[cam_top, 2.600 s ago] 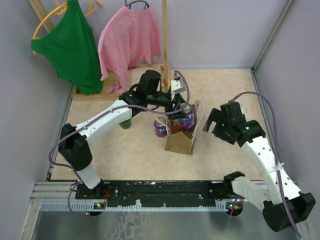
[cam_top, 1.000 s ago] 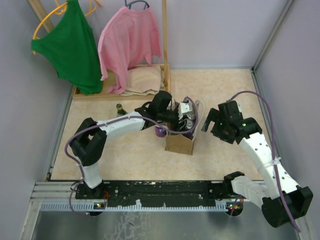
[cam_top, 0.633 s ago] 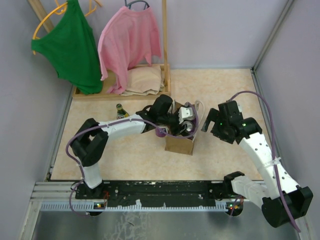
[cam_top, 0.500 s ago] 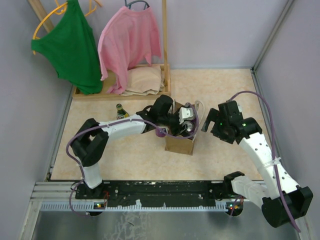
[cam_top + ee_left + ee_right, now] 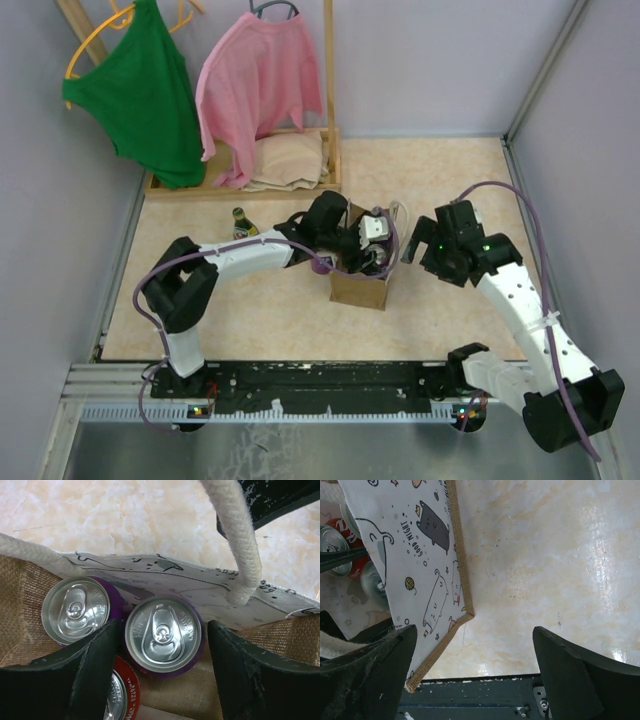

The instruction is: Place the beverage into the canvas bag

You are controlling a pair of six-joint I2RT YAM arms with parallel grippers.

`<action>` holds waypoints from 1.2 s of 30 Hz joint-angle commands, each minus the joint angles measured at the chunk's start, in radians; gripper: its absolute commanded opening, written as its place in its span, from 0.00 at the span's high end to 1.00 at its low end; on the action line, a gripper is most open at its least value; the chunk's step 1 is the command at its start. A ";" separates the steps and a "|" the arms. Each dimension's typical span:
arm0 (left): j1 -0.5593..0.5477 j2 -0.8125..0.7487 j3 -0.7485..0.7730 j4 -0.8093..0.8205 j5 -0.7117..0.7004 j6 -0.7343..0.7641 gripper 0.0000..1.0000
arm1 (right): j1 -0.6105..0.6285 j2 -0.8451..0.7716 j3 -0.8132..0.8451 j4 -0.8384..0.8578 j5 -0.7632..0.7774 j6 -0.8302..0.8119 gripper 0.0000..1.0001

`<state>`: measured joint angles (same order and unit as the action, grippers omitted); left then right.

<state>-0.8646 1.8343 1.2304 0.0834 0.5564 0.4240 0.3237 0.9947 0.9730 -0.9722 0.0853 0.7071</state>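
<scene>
Your left end effector (image 5: 163, 628) hangs in the mouth of the canvas bag (image 5: 358, 288). Its fingers are spread to either side of a purple beverage can (image 5: 162, 636), and a thin gap seems to show on each side, so I judge the can to be let go, not pinched. The can stands upright inside the bag, just beside a second purple can (image 5: 75, 610) and a red can (image 5: 120, 700). Your right end effector (image 5: 475, 629) is spread wide and empty, just beside the bag's printed wall.

The placing step looks all but finished. Next, raise the left arm straight up and keep its fingers off the rope handle (image 5: 240, 545), since a snag could tip the bag. A green bottle (image 5: 240, 220) stands on the surface (image 5: 450, 180), well apart to the left.
</scene>
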 commanded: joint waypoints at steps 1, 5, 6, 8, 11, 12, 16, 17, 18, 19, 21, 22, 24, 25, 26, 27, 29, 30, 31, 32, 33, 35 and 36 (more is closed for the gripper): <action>-0.009 -0.026 0.035 0.039 -0.005 -0.006 0.21 | -0.010 0.007 0.011 0.030 -0.012 -0.015 0.01; -0.015 -0.041 0.027 0.038 -0.002 -0.014 0.19 | -0.010 0.010 0.013 0.032 -0.015 -0.018 0.01; -0.016 -0.044 0.024 0.039 -0.003 -0.018 0.19 | -0.009 0.010 0.013 0.033 -0.017 -0.018 0.01; -0.019 -0.052 0.020 0.037 -0.007 -0.022 0.19 | -0.009 0.012 0.015 0.035 -0.018 -0.018 0.01; -0.021 -0.084 0.024 0.049 -0.027 -0.042 0.19 | -0.009 0.012 0.015 0.036 -0.020 -0.020 0.01; -0.021 -0.102 0.033 0.055 -0.043 -0.053 0.19 | -0.010 0.013 0.016 0.036 -0.020 -0.020 0.01; -0.019 -0.183 0.108 0.040 -0.101 -0.092 0.19 | -0.010 0.010 0.012 0.033 -0.021 -0.020 0.01; -0.016 -0.202 0.124 0.032 -0.121 -0.100 0.19 | -0.011 0.009 0.011 0.034 -0.021 -0.020 0.01; -0.013 -0.224 0.135 0.026 -0.146 -0.113 0.19 | -0.009 0.009 0.011 0.036 -0.021 -0.020 0.01; -0.010 -0.255 0.137 0.022 -0.180 -0.124 0.17 | -0.009 0.010 0.009 0.036 -0.022 -0.019 0.01; 0.008 -0.297 0.141 -0.004 -0.221 -0.122 0.15 | -0.010 0.010 0.008 0.039 -0.025 -0.020 0.01; 0.026 -0.316 0.146 -0.031 -0.228 -0.124 0.14 | -0.009 0.011 0.006 0.038 -0.024 -0.020 0.01; 0.081 -0.350 0.149 -0.086 -0.238 -0.142 0.14 | -0.010 0.010 0.002 0.039 -0.024 -0.020 0.01; 0.116 -0.363 0.148 -0.120 -0.241 -0.162 0.14 | -0.009 0.009 0.001 0.040 -0.024 -0.020 0.01; 0.159 -0.373 0.145 -0.158 -0.239 -0.179 0.14 | -0.009 0.007 -0.002 0.042 -0.025 -0.018 0.01; 0.204 -0.378 0.142 -0.203 -0.236 -0.194 0.14 | -0.010 0.006 -0.005 0.045 -0.024 -0.018 0.01; 0.289 -0.380 0.131 -0.292 -0.228 -0.210 0.13 | -0.010 0.005 -0.012 0.052 -0.025 -0.018 0.01; 0.322 -0.379 0.126 -0.334 -0.224 -0.200 0.13 | -0.010 0.007 -0.015 0.056 -0.028 -0.018 0.01; 0.342 -0.380 0.120 -0.374 -0.222 -0.175 0.13 | -0.009 0.008 -0.017 0.063 -0.030 -0.018 0.01; 0.345 -0.382 0.113 -0.408 -0.231 -0.151 0.12 | -0.009 0.010 -0.019 0.067 -0.034 -0.018 0.01; 0.345 -0.385 0.100 -0.432 -0.231 -0.130 0.12 | -0.009 0.012 -0.021 0.072 -0.037 -0.018 0.01; 0.346 -0.388 0.080 -0.464 -0.232 -0.109 0.11 | -0.009 0.019 -0.022 0.080 -0.041 -0.020 0.01; 0.346 -0.387 0.069 -0.476 -0.226 -0.100 0.10 | -0.009 0.022 -0.022 0.083 -0.043 -0.022 0.01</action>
<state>-0.4984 1.4490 1.3365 -0.2367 0.3172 0.2741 0.3237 1.0065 0.9497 -0.9386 0.0574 0.6994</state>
